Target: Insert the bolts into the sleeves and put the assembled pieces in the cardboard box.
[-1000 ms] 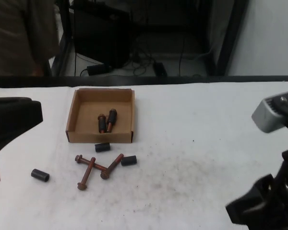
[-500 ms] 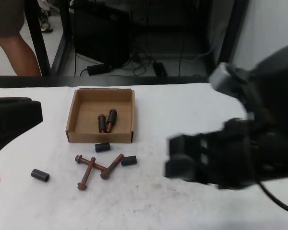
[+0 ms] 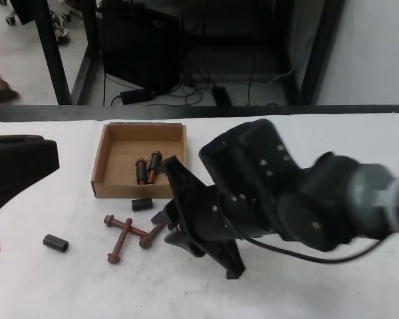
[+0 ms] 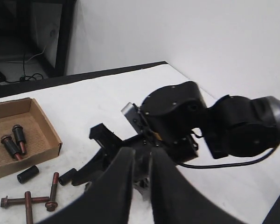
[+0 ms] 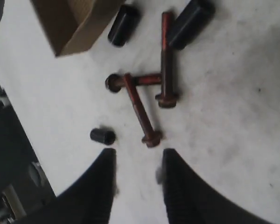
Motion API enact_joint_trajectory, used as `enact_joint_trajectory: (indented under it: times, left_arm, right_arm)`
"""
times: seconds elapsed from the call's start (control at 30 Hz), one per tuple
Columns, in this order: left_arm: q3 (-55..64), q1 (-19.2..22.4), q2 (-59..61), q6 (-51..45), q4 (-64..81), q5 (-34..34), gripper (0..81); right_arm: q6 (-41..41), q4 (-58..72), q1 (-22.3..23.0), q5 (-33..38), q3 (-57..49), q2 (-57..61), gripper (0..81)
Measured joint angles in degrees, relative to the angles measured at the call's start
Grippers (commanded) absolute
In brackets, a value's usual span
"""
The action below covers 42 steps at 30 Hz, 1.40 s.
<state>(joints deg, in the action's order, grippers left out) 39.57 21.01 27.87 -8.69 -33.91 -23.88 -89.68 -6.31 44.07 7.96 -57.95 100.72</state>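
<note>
On the white surface (image 3: 66, 286), toward its far side, an open brown cardboard box (image 3: 138, 127) is set. Two assembled pieces (image 3: 154, 165), each a rust-coloured bolt seated in a black sleeve, are laid side by side inside it. Just in front of the box's near wall a loose black cylindrical sleeve (image 3: 141, 204) is lying. A second black sleeve (image 4: 67, 176) is found close by, beside the shaft end of one bolt. A third black sleeve (image 3: 55, 243) is placed well apart, to the left. Three rust-coloured flanged bolts (image 5: 140, 109) are gathered in a loose cluster in front of the box, two of them crossed and the third touching one of that pair. The right gripper (image 5: 137, 156) is held low over this cluster with its fingers spread apart and nothing between them. The left gripper (image 4: 140, 156) is kept back at the left side of the surface. Its fingers are drawn close together with only a thin slit between them, and nothing is held.
</note>
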Motion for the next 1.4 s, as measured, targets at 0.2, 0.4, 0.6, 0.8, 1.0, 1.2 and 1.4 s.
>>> enact_joint_trajectory:
  times: [0.2,0.4,0.6,0.8,1.0,1.2,1.4]
  left_arm:
    - [0.0,0.0,0.0,0.0,-0.1,0.0,13.6]
    - [0.0,0.0,0.0,0.0,-0.1,0.0,13.6]
    - [0.0,0.0,0.0,0.0,-0.1,0.0,13.6]
    - [0.0,0.0,0.0,0.0,-0.1,0.0,13.6]
    - [0.0,0.0,0.0,0.0,-0.1,0.1,13.6]
    - [0.0,0.0,0.0,0.0,-0.1,0.1,13.6]
    - [0.0,0.0,0.0,0.0,-0.1,0.1,13.6]
  right_arm:
    - [-2.9,0.8,-3.2,0.1,-6.9,7.3,31.9]
    - [-4.6,0.7,-5.2,1.0,-10.4,9.7,31.9]
    - [-3.5,-2.0,-5.8,3.2,-10.8,9.7,31.9]
    - [7.6,-2.3,-5.9,7.8,-10.8,9.7,31.9]
    - [39.4,-3.6,-6.2,17.5,-10.8,9.7,31.9]
    - [72.9,-7.2,-7.2,17.2,-10.8,7.9,31.9]
    - [119.1,-16.2,-8.5,7.7,-11.4,4.9,31.9]
